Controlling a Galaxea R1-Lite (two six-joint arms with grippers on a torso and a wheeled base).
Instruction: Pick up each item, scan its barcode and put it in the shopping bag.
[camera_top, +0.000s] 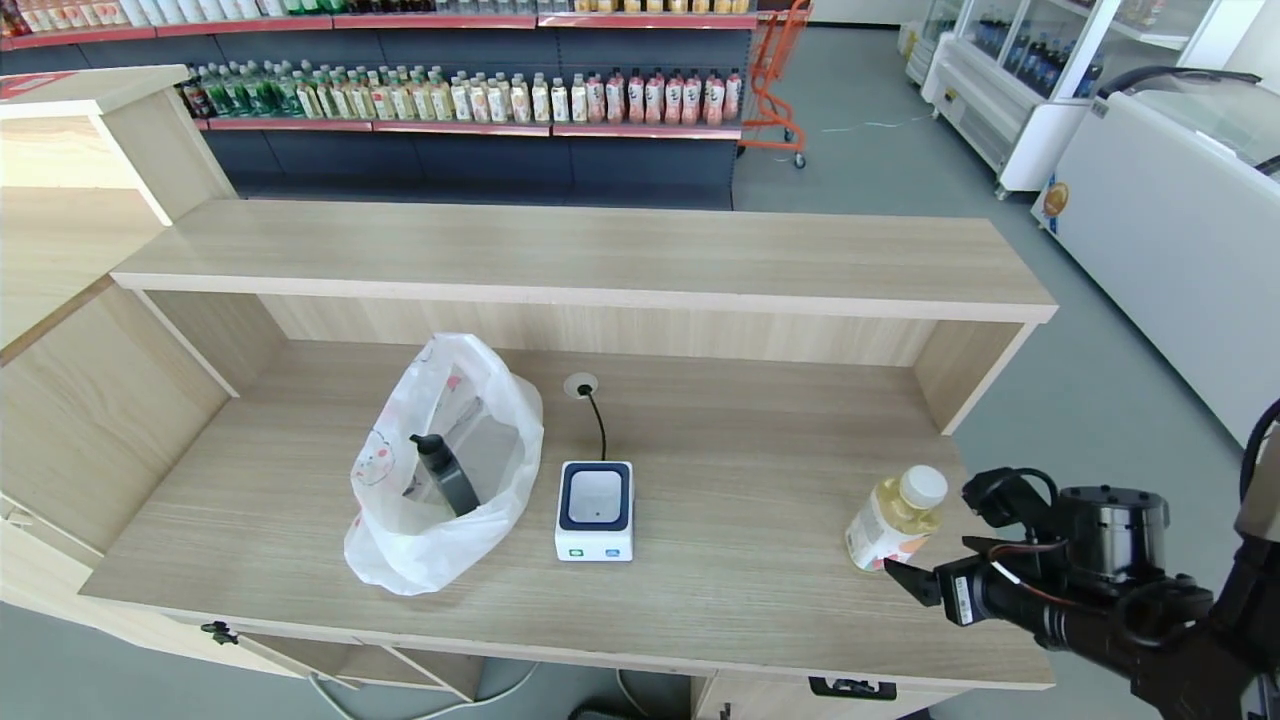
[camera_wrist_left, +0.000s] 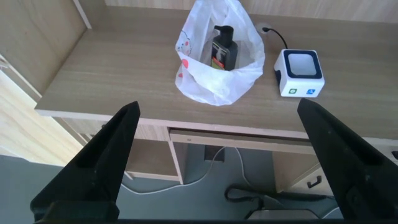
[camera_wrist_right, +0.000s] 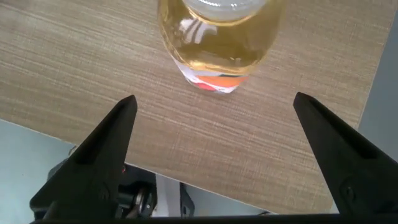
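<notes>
A yellow-liquid bottle (camera_top: 895, 520) with a white cap stands near the counter's right front corner. My right gripper (camera_top: 945, 533) is open just in front of it, fingers either side but apart from it. From the right wrist the bottle (camera_wrist_right: 217, 37) sits beyond the open right gripper (camera_wrist_right: 214, 102). The white shopping bag (camera_top: 390, 520) stands open on the left with a black pump bottle (camera_top: 445, 480) inside. A white barcode scanner (camera_top: 595, 508) lies between bag and yellow bottle. My left gripper (camera_wrist_left: 217, 107) is open off the counter's front edge, facing the bag (camera_wrist_left: 199, 81) and scanner (camera_wrist_left: 299, 71).
The wooden counter (camera_top: 740, 590) has a raised back shelf (camera_top: 600, 255) and side walls. The scanner's black cable (camera_top: 598, 420) runs to a hole at the back. Store shelves and freezers stand behind and to the right.
</notes>
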